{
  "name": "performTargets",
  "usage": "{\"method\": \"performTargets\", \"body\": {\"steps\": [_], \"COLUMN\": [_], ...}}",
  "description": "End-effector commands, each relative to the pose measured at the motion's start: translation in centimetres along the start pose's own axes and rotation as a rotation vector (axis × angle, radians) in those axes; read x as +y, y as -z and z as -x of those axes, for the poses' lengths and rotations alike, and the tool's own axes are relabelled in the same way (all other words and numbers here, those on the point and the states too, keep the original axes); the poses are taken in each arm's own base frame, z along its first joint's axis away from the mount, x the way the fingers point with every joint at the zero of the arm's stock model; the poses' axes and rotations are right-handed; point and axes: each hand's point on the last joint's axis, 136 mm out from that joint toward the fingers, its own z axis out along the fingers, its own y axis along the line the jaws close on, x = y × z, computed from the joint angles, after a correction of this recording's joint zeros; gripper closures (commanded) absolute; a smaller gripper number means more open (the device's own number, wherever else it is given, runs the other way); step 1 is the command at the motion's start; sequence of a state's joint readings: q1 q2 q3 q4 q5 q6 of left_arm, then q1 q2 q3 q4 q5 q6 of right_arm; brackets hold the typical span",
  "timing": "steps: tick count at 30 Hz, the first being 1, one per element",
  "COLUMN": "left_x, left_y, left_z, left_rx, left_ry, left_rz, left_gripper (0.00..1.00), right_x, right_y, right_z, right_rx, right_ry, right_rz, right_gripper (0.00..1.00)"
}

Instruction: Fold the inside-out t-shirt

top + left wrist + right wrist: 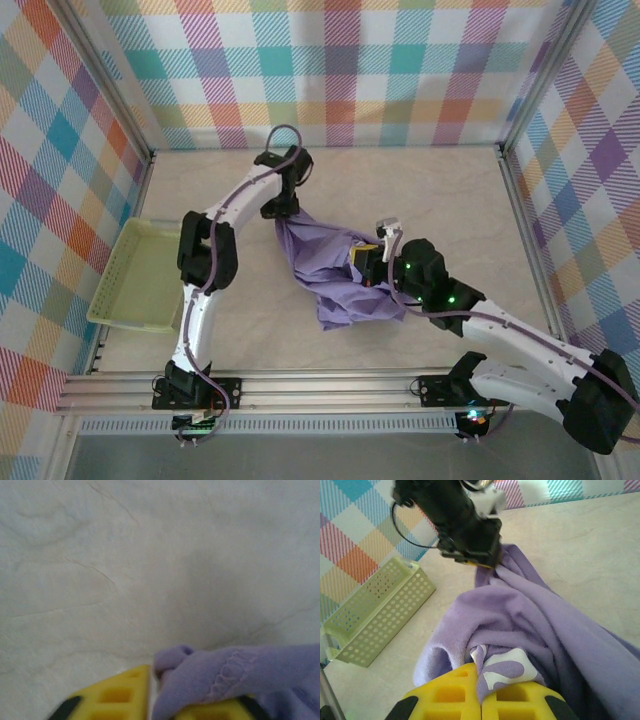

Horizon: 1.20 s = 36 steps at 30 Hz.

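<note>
Checked walls of many colors stood round a pale table [420,190]. On it, the left gripper [152,700] was opening at a small hem bit of the inside-out t-shirt [335,285]. The right gripper [481,692] was shut on another fold. The shirt lay bunched between them. I think the left pinch was loosening, so a hard pull could make the cloth slip out and fall in a heap. No words could be read. A white patch [507,667] sat just above the right fingers.

- We see the t-shirt [335,295] in plain lavender-purple.
- The right gripper [481,682] has 2 yellow fingers [445,696].
- The tray [128,285] is pale green.
- We see multicoloured plaid walls [340,70] and a beige table [440,190].
</note>
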<state>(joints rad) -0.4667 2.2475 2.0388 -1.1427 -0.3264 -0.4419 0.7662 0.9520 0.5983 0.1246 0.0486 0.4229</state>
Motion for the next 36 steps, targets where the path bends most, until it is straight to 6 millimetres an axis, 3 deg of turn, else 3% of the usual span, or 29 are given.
{"method": "performTargets", "body": {"steps": [1,5,11,16,20,25,31,34,36], "left_x": [-0.7,-1.6,-3.8,-7.6,-10.6,-10.6,-8.5,-6.9,-5.4], "left_y": [1.7,6.9,14.9,18.0,18.1,15.7,14.6,14.4,14.0], "left_z": [-2.8,-5.2,-10.7,-16.0,-18.4,-16.3,-12.8,-11.2,-10.0], "left_rx": [-0.004,-0.143,-0.369,-0.451,-0.454,-0.471,-0.515,-0.505,-0.488], "left_ry": [-0.115,-0.099,-0.135,-0.337,-0.468,-0.428,-0.282,-0.191,-0.124], "left_rz": [0.046,-0.115,-0.522,-0.742,-0.759,-0.588,-0.483,-0.490,-0.491], "left_gripper": [0.56,0.29,0.15,0.14,0.15,0.26,0.63,0.87,0.95], "right_x": [0.3,-0.2,-1.0,-0.6,0.2,1.0,-0.3,-1.2,-2.0], "right_y": [0.1,0.2,0.1,0.3,0.4,1.1,2.0,2.6,3.0], "right_z": [-0.8,-1.5,-2.1,-2.0,-1.9,-1.8,-2.5,-3.3,-3.8], "right_rx": [0.005,0.017,0.036,0.042,0.058,0.061,0.067,0.077,0.079], "right_ry": [0.017,-0.001,-0.019,-0.032,-0.033,-0.037,-0.001,0.008,0.001], "right_rz": [0.039,0.025,-0.007,0.010,0.042,0.083,0.020,-0.018,-0.053], "right_gripper": [1.00,1.00,1.00,1.00,1.00,1.00,1.00,1.00,1.00]}}
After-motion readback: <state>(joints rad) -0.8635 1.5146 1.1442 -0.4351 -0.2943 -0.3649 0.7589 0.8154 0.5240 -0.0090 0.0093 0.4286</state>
